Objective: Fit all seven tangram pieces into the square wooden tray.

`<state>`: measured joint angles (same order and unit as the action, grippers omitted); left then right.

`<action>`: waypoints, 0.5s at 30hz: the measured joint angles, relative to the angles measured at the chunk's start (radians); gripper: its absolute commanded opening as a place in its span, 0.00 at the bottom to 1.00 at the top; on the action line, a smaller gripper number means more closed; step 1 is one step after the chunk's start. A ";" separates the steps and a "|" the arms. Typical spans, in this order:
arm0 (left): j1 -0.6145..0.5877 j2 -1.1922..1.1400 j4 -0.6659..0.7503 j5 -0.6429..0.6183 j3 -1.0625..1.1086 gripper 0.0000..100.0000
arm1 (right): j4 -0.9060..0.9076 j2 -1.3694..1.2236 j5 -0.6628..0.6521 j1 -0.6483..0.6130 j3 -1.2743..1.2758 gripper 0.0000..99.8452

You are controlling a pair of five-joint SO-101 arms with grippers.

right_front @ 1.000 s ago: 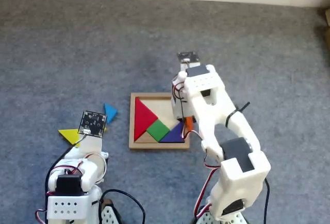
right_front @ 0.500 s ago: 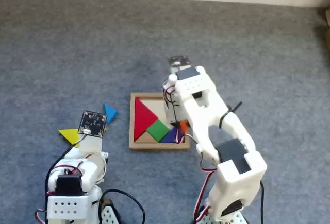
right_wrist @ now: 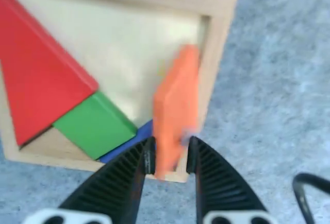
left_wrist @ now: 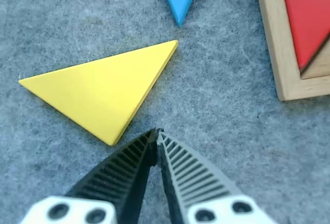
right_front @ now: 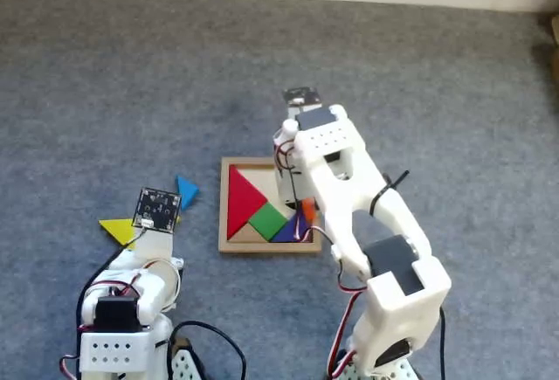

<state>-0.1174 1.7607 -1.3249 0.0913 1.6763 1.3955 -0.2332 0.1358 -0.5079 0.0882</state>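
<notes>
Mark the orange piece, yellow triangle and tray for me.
orange piece [right_wrist: 175, 105], right wrist view, middle of its face.
yellow triangle [left_wrist: 103, 87], left wrist view, centre of its top face.
tray [right_wrist: 216, 44], right wrist view, bare wooden rim beside the orange piece.

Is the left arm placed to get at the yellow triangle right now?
Probably yes: the left tool, shut, sits right beside the yellow triangle, which lies flat on the carpet with nothing between them.

Overhead camera looks down; both close wrist cameras face the tray [right_front: 224, 205].
</notes>
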 measured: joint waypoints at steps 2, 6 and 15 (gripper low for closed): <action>0.000 0.000 0.000 0.000 0.000 0.01 | 0.000 0.000 0.000 -0.021 0.000 0.11; 0.000 0.000 0.000 0.000 0.000 0.01 | 0.000 0.000 0.000 -0.057 0.000 0.11; 0.000 0.000 0.000 0.000 0.000 0.01 | 0.000 0.000 0.000 -0.081 0.000 0.11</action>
<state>-0.1174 1.7607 -1.3249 0.0913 1.6763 1.3955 -0.2332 0.1358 -0.5892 0.0882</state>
